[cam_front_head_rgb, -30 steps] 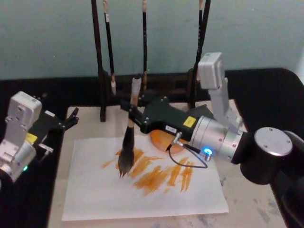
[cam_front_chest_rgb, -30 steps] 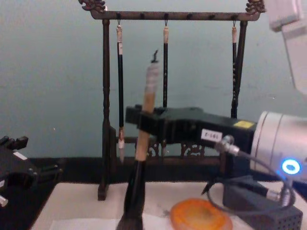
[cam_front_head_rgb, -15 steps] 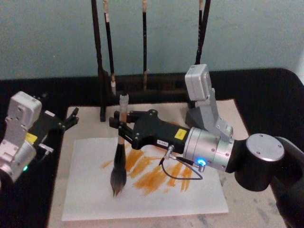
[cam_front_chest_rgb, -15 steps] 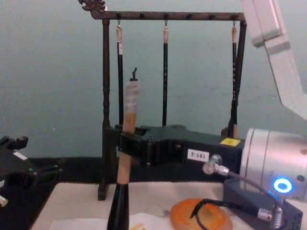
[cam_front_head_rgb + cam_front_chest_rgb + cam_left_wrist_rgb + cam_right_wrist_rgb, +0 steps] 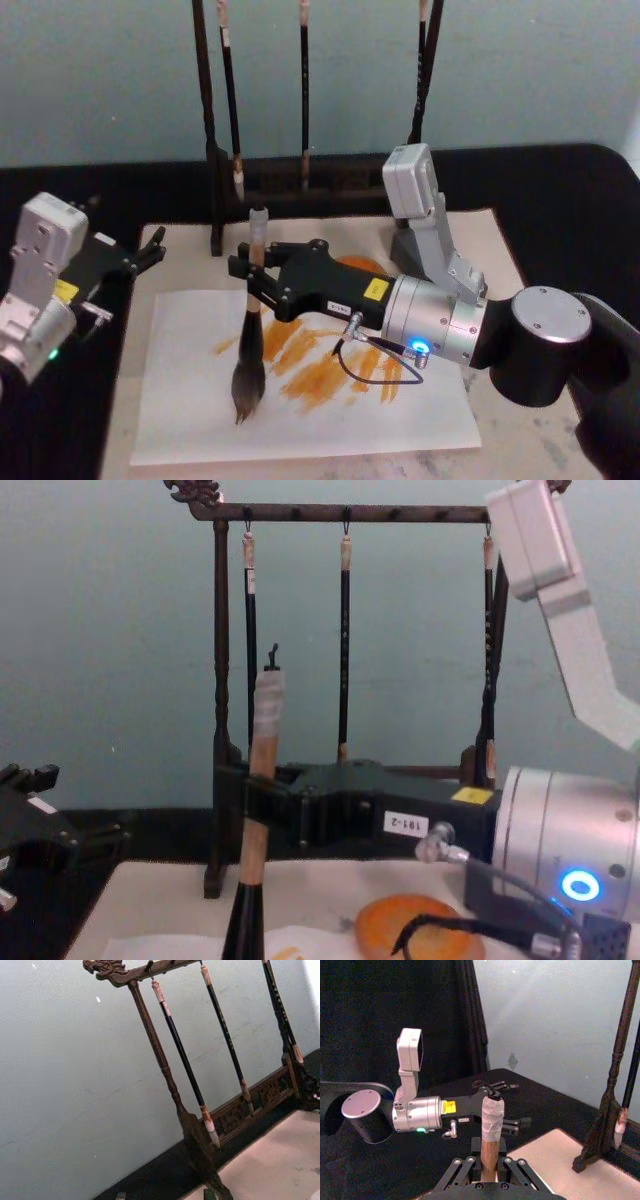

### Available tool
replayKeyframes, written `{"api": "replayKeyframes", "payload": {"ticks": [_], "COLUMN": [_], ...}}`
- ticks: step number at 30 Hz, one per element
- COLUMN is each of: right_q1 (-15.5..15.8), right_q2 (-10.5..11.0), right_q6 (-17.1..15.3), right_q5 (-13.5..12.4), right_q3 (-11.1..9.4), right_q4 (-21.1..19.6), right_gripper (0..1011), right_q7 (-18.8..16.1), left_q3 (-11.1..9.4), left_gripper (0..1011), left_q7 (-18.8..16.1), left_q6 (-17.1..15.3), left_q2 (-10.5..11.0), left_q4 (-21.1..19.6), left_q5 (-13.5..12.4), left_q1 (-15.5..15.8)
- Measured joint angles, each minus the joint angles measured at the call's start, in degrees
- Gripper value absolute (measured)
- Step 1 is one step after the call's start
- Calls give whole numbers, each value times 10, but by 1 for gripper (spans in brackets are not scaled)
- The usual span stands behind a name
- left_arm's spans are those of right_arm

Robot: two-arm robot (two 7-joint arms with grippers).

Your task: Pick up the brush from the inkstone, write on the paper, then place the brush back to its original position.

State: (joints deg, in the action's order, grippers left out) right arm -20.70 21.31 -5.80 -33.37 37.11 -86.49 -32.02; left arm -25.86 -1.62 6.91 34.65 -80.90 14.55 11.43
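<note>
Item: brush (image 5: pixel 249 338), thick, grey tuft, black ferrule, tan handle, whitish wrapped end with loop; stands nearly upright, wrapped end leaning slightly, over the paper's 8 o'clock area, tuft tip down at the sheet; actual contact cannot be told. Item: right gripper (image 5: pixel 256 277), black, reaching in from 4 o'clock across the sheet; jaws clamped on the tan handle above the ferrule, wrapped end rising free above them. Item: paper (image 5: pixel 190 400), white, lying on the mat (image 5: pixel 478 228), cream; orange strokes (image 5: pixel 320 365) fan across the sheet's middle, just beside the tuft at its 3 o'clock. Item: inkstone (image 5: pixel 375 920), round, shallow, orange; sits at 12 o'clock of the paper, on its far edge, partly hidden by the right gripper and its cable; apart from the brush. Item: rack (image 5: pixel 213 180), dark carved wood, at the mat's 12 o'clock edge, with three thin brushes (image 5: pixel 345 640) hanging from its top bar, tips down. Item: left gripper (image 5: pixel 152 250), parked at 9 o'clock of the mat, over the black table (image 5: pixel 560 190); jaws spread wide, nothing between them.
</note>
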Motion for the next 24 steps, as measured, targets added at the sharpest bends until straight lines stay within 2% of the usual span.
{"api": "replayKeyframes", "payload": {"ticks": [24], "right_q1": [-5], "right_q2": [-10], "right_q6": [16], "right_q5": [23], "right_q3": [-7], "right_q4": [30], "right_gripper": [163], "right_q7": [7], "left_q3": [0], "left_gripper": [1001], "left_q7": [0], "left_q6": [0], "left_q2": [0], "left_q4": [0], "left_q5": [0], "left_q1": [0]}}
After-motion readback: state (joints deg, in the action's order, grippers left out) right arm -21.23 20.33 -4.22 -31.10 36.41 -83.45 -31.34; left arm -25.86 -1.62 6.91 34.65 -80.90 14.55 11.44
